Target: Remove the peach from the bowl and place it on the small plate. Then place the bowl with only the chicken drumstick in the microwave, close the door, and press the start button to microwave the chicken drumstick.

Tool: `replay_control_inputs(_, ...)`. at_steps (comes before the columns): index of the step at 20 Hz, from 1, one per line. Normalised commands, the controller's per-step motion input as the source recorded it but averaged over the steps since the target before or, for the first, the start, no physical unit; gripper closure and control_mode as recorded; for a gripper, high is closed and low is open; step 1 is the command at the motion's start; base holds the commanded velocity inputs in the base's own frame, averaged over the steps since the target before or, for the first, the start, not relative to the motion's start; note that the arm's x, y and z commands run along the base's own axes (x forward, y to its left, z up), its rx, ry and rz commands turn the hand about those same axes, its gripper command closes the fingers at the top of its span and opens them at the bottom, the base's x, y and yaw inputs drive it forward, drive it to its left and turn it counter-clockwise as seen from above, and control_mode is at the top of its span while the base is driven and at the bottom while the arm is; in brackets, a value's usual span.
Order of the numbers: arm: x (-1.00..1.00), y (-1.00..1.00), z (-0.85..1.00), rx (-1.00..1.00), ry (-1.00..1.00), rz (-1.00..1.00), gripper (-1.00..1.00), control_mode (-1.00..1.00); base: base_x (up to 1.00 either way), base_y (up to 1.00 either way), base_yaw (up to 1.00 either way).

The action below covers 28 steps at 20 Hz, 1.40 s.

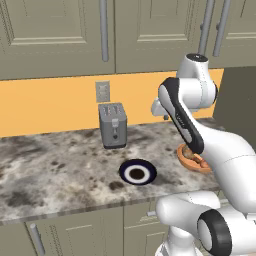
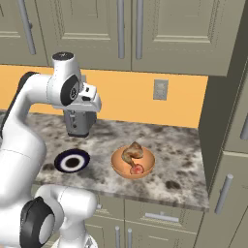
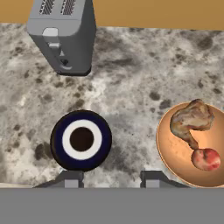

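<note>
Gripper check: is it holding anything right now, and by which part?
Nothing is held. The gripper hangs above the counter with a bare gap between its fingertips; the peach lies in the bowl beside the chicken drumstick.

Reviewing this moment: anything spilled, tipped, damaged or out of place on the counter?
Nothing stands out. The toaster stands upright at the back of the counter, the small plate lies flat and bare, and the bowl sits level with the chicken drumstick and the peach both inside. No spill shows.
</note>
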Motion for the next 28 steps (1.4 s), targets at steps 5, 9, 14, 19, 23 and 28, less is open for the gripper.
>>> replay_control_inputs(5,-0.01,-0.03,-0.27,-0.03,0.02,0.0,-1.0,-1.0,0.0,0.0,0.0)
replay_control_inputs(9,-0.17,-0.76,-0.95,-0.03,0.05,-0.12,-1.0,-1.0,0.0,0.0,0.0)
replay_control_inputs(14,-0.03,-1.0,-0.68,0.0,0.06,-0.15,-1.0,-1.0,0.0,0.0,0.0)
replay_control_inputs(19,0.03,-0.91,-0.53,0.01,0.12,-0.02,-1.0,-1.0,0.0,0.0,0.0)
replay_control_inputs(23,-0.09,-0.79,-0.28,0.07,0.02,0.0,-1.0,-1.0,0.0,0.0,0.0)
replay_control_inputs(28,-0.11,-0.23,-0.36,0.01,0.01,0.06,-1.0,-1.0,0.0,0.0,0.0)
